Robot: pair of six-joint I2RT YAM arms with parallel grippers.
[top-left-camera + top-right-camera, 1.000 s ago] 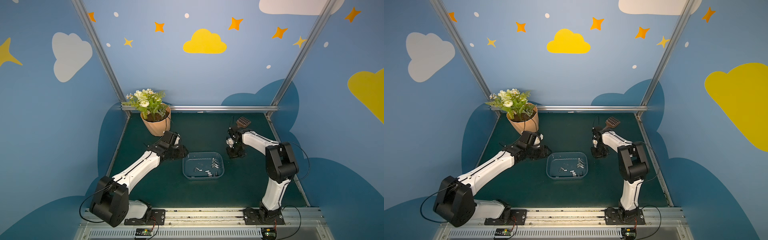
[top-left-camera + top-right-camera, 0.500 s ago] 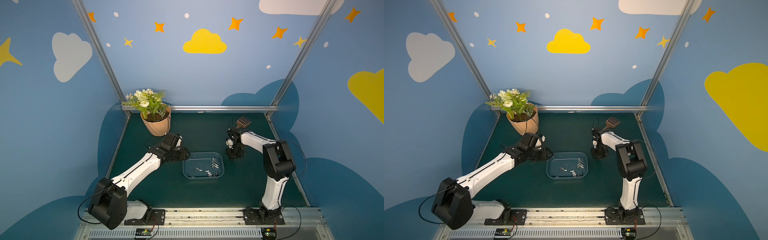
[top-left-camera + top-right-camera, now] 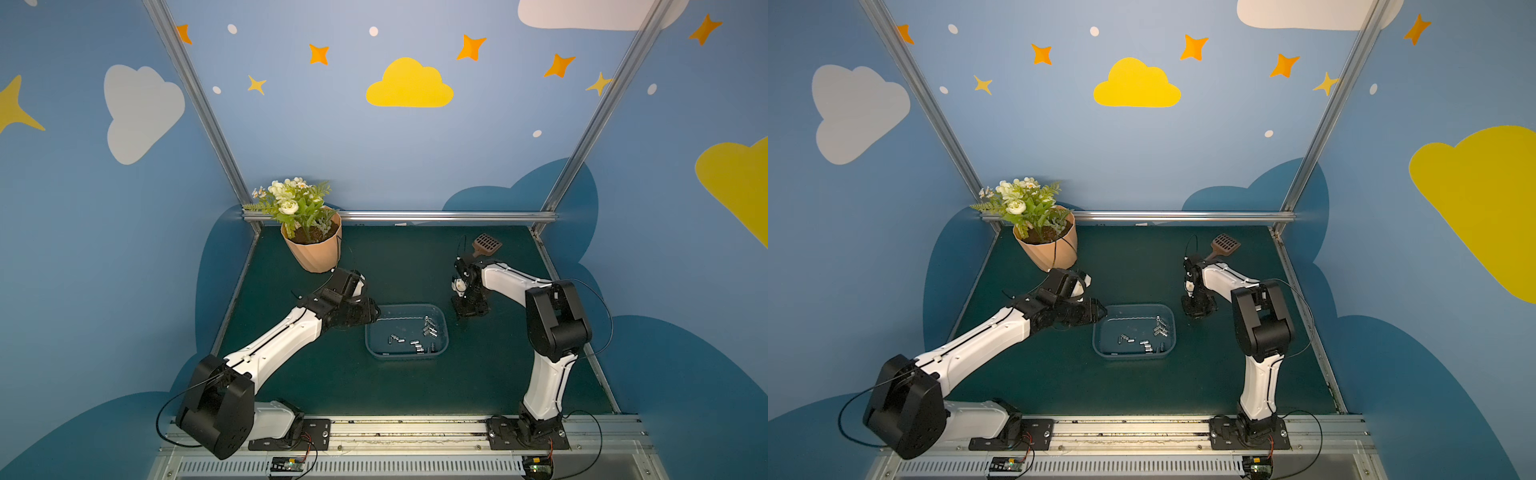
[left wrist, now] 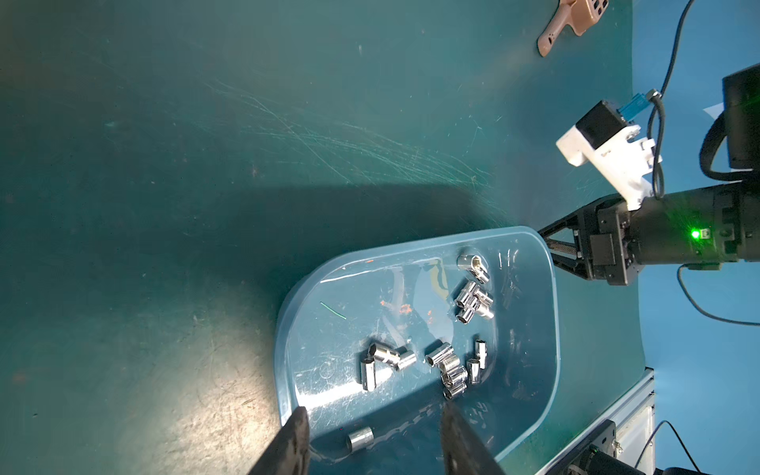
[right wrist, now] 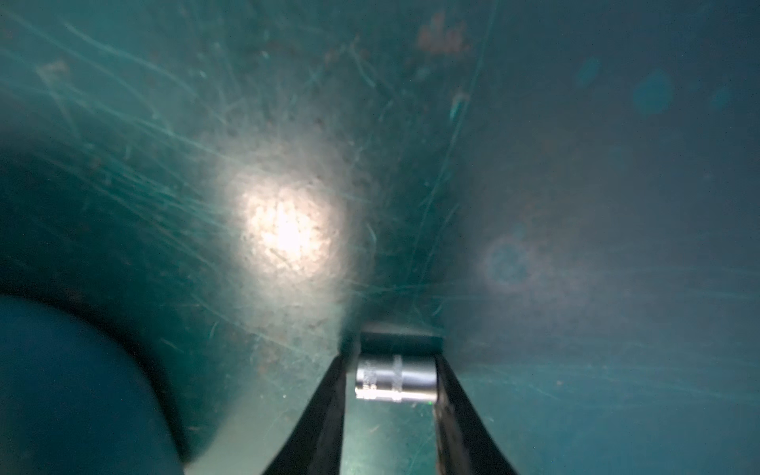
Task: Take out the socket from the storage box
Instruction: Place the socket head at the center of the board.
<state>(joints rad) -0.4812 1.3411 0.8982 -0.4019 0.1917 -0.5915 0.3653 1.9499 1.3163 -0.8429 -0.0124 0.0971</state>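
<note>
The storage box (image 3: 368, 332) (image 3: 1100, 336) is a shallow blue-grey tub mid-table holding several chrome sockets (image 3: 430, 330) (image 4: 473, 302). My left gripper (image 3: 372, 313) (image 4: 372, 411) hovers open over the box's left end. One loose socket (image 4: 360, 439) lies between its fingers, untouched. My right gripper (image 3: 469, 309) (image 5: 391, 357) points down at the mat just right of the box. A socket (image 5: 395, 377) lies on the mat between its fingers. One finger touches it, and a thin gap shows at the other, so the jaws are slightly open.
A peach flowerpot (image 3: 316, 253) with white flowers stands at the back left, close behind my left wrist. A brown slotted scoop (image 3: 486, 245) (image 4: 571, 20) lies at the back right. A metal rail (image 3: 399, 216) bounds the far edge of the green mat.
My left gripper has barely moved, still at the box's left end. My right gripper has stayed in place and its jaws have parted a little around the socket.
</note>
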